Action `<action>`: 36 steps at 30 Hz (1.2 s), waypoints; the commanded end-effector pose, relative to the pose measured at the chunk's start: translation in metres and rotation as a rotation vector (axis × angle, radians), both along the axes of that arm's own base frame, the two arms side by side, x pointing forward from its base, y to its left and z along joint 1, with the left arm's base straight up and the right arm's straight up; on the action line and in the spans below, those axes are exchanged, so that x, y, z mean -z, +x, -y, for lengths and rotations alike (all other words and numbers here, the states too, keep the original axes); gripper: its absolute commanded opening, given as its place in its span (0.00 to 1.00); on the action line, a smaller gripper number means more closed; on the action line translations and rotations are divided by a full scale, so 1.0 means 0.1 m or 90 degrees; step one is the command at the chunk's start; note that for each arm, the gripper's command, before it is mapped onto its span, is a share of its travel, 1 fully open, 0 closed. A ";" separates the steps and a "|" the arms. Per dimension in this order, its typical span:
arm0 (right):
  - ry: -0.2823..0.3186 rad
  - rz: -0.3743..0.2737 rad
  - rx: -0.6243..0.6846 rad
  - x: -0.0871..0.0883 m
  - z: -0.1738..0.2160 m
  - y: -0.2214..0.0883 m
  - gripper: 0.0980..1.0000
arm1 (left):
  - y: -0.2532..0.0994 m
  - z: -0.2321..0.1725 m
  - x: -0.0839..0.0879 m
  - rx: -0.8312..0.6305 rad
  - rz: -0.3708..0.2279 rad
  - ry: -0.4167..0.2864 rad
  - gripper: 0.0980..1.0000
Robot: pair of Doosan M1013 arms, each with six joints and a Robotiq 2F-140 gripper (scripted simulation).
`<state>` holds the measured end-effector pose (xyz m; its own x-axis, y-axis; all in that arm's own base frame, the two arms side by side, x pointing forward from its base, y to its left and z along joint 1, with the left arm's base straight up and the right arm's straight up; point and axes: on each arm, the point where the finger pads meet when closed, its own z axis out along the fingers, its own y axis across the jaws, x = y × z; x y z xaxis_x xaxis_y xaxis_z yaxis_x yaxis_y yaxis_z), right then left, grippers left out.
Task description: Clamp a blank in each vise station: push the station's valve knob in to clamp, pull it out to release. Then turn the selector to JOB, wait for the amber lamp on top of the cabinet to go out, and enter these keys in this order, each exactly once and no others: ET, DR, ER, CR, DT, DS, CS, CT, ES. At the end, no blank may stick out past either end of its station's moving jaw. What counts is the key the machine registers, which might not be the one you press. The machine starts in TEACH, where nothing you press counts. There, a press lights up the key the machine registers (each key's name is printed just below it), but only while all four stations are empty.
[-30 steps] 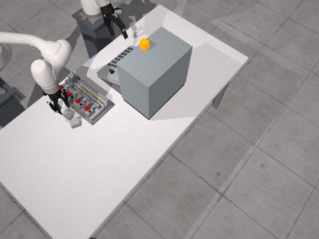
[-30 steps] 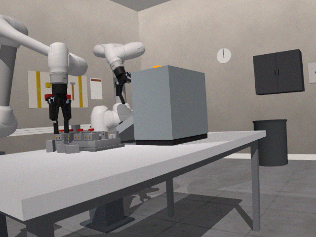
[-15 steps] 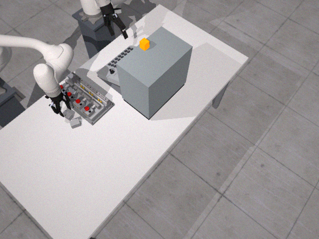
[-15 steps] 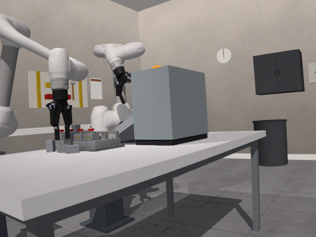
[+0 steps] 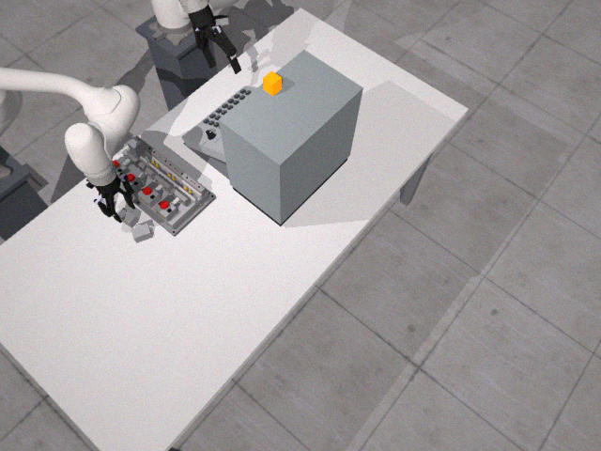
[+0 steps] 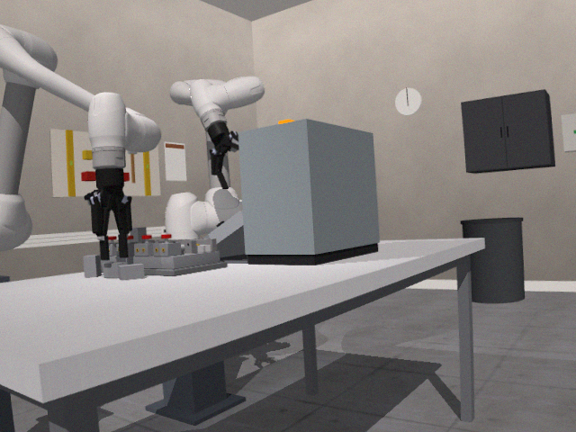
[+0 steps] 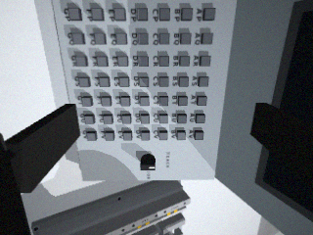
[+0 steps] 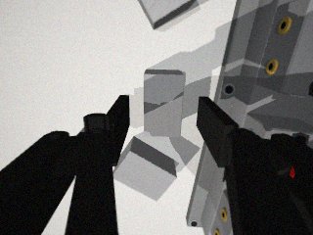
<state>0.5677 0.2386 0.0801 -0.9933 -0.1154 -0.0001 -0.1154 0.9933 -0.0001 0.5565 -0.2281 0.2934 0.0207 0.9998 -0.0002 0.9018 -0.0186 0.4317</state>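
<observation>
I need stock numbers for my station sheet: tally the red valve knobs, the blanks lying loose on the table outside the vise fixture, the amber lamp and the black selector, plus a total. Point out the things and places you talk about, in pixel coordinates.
Red valve knobs (image 5: 146, 191) (image 6: 147, 237) (image 8: 292, 171): 4
Loose blanks (image 5: 143, 231) (image 6: 131, 271) (image 8: 163, 108): 3
Amber lamp (image 5: 272, 83) (image 6: 285, 121): 1
Black selector (image 5: 209, 134) (image 7: 148, 161): 1
Total: 9
</observation>
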 end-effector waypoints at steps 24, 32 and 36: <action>0.000 0.001 0.000 0.18 0.00 0.00 0.00 | 0.00 0.00 -0.01 0.000 0.001 0.000 1.00; 0.000 0.001 0.000 0.16 0.00 0.00 0.00 | 0.00 0.00 -0.01 0.000 0.001 0.000 1.00; 0.000 0.001 0.000 0.16 0.00 0.00 0.00 | 0.00 0.00 -0.01 0.000 0.001 0.000 1.00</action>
<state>0.5676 0.2385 0.0628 -0.9933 -0.1155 0.0001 -0.1155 0.9933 -0.0002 0.5565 -0.2281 0.2934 0.0207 0.9998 -0.0002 0.9018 -0.0186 0.4317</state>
